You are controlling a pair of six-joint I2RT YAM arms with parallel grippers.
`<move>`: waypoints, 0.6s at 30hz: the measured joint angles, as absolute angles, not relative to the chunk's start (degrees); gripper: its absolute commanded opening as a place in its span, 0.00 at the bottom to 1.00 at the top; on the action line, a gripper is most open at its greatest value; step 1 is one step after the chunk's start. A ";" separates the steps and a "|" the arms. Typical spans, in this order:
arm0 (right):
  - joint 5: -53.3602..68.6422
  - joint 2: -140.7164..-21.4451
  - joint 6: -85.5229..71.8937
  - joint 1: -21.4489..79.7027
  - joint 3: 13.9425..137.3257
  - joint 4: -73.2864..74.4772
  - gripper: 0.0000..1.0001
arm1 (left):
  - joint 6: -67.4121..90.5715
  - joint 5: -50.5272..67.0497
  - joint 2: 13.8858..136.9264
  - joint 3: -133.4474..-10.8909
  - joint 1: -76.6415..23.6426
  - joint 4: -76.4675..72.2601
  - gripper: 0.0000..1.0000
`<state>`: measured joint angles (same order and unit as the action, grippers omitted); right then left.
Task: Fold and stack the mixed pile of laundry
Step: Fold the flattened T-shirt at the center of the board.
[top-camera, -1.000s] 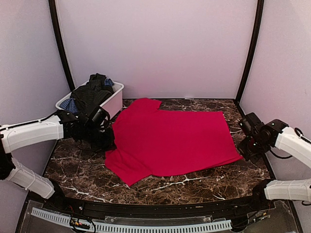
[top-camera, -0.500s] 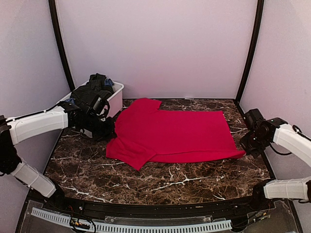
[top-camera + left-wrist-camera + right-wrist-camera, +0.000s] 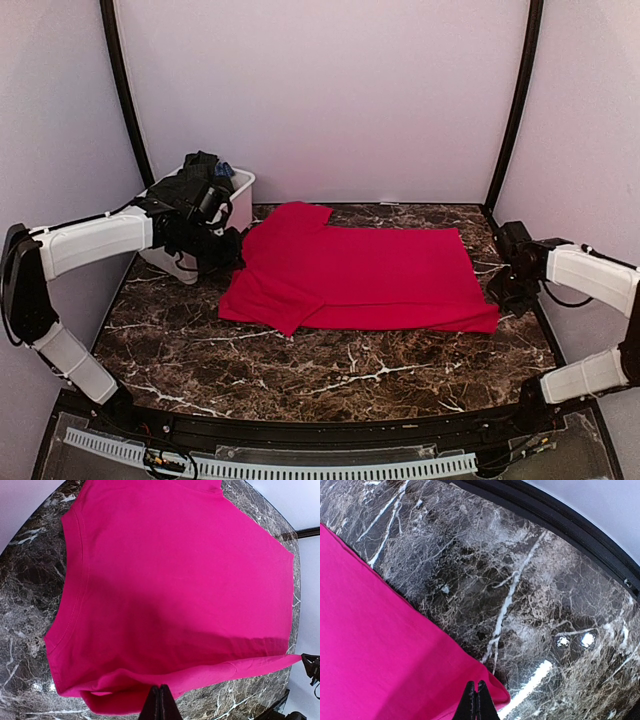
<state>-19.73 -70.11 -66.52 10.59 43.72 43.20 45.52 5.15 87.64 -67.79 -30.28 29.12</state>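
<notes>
Left wrist view shows left pincer [image 3: 160, 696] pinching red cloth [image 3: 175, 580]; right pincer [image 3: 474, 694] pinches its corner.

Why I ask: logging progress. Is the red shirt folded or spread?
Partly folded: the red shirt has its near edge doubled over; the rest lies flat.

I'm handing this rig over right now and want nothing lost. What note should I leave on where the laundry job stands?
Left gripper: shut on the red cloth at its near left edge.
Right gripper: shut on the red cloth's near right corner.
The red cloth lies spread on the table, its near edge turned over on itself.
Dark garments and a blue checked piece are heaped in the white bin.
Done: first fold of the red cloth begun.
Left: finish folding it, then fold and stack the rest.
</notes>
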 measured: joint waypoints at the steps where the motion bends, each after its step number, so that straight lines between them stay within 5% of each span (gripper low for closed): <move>1: -19.73 -70.85 -65.95 10.24 43.88 42.52 0.00 | 45.19 5.13 88.05 -68.10 -30.11 29.10 0.00; 18: -18.35 -83.74 -56.38 6.83 48.66 33.61 0.00 | 40.29 5.30 97.82 -75.05 -27.90 26.81 0.00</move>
